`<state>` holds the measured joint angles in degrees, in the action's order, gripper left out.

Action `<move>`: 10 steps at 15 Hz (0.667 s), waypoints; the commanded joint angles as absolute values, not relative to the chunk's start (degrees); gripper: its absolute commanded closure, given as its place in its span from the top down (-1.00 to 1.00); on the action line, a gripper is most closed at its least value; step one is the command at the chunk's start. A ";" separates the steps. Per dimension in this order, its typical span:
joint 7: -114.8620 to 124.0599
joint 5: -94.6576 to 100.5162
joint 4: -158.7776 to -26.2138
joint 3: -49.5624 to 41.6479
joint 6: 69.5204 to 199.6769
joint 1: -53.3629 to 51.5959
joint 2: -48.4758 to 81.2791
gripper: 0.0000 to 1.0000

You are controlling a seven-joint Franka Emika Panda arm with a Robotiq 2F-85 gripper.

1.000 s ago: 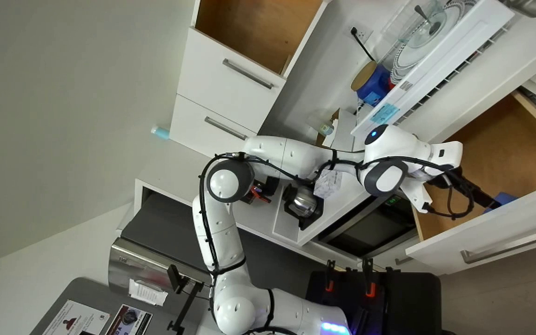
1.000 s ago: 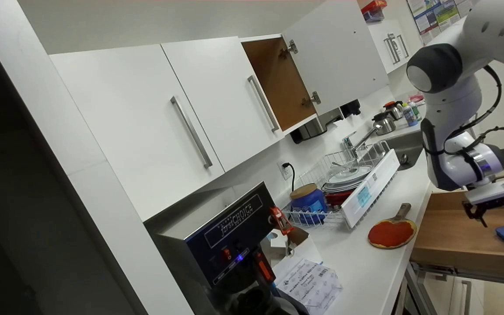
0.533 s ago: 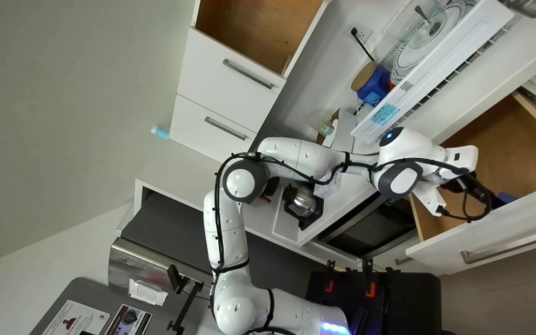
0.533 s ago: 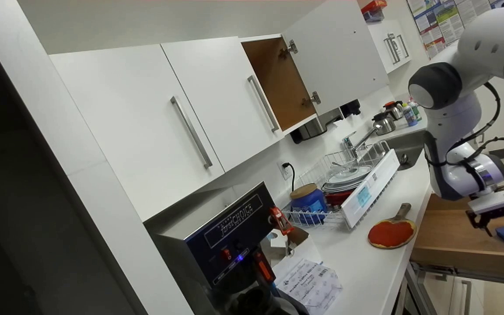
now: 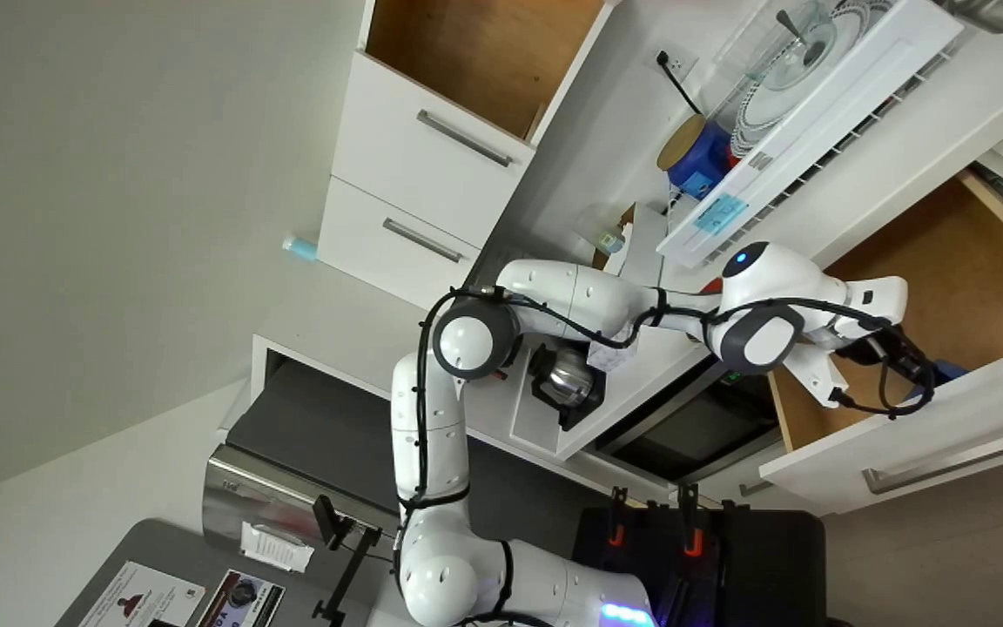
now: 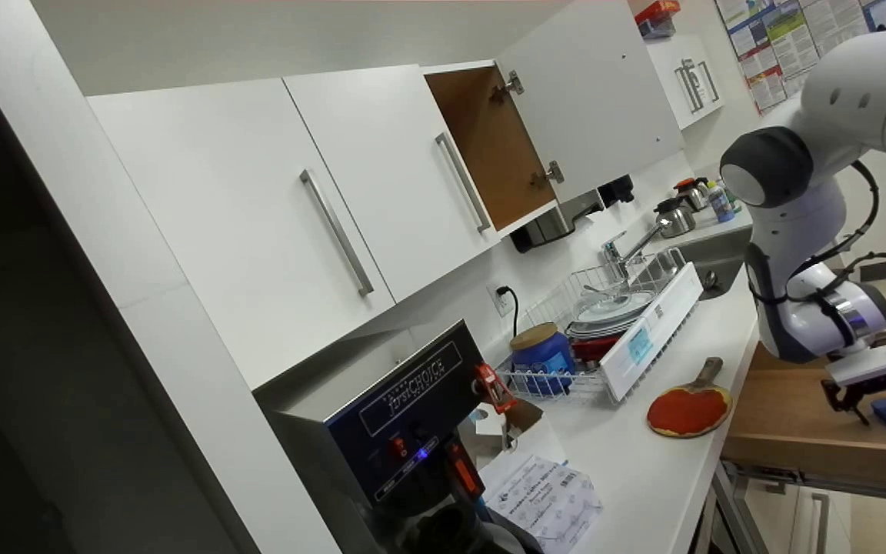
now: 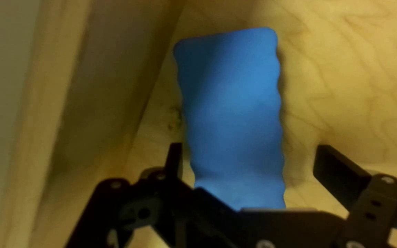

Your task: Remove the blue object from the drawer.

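In an exterior view we get only a sliver of the blue object (image 5: 948,371) inside the drawer (image 5: 980,270), but the wrist view gives us its scalloped sides and the gripper (image 7: 248,156) parted, a finger beside each.

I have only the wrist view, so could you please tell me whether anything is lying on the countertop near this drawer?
Observer: Yes, in an exterior view a round, red-faced paddle lies on the countertop, near the edge beside the drawer.
Operator: Thank you; is there another blue thing about, besides the wavy-edged blue block that my open gripper straddles?
Observer: Yes, both exterior views show a tan-lidded blue jar near the plates.
Operator: And is any cabinet door standing open, please?
Observer: Yes, in an exterior view a white wall-cabinet door stands open above the countertop.
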<state>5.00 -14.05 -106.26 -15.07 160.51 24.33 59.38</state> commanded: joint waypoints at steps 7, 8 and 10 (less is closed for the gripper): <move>7.53 -13.16 -104.24 -15.85 159.21 23.09 60.68 -0.28; 7.69 -13.15 -104.69 -16.06 159.50 22.81 60.41 -0.28; 8.00 -13.46 -106.67 -16.43 160.49 22.46 58.82 -0.29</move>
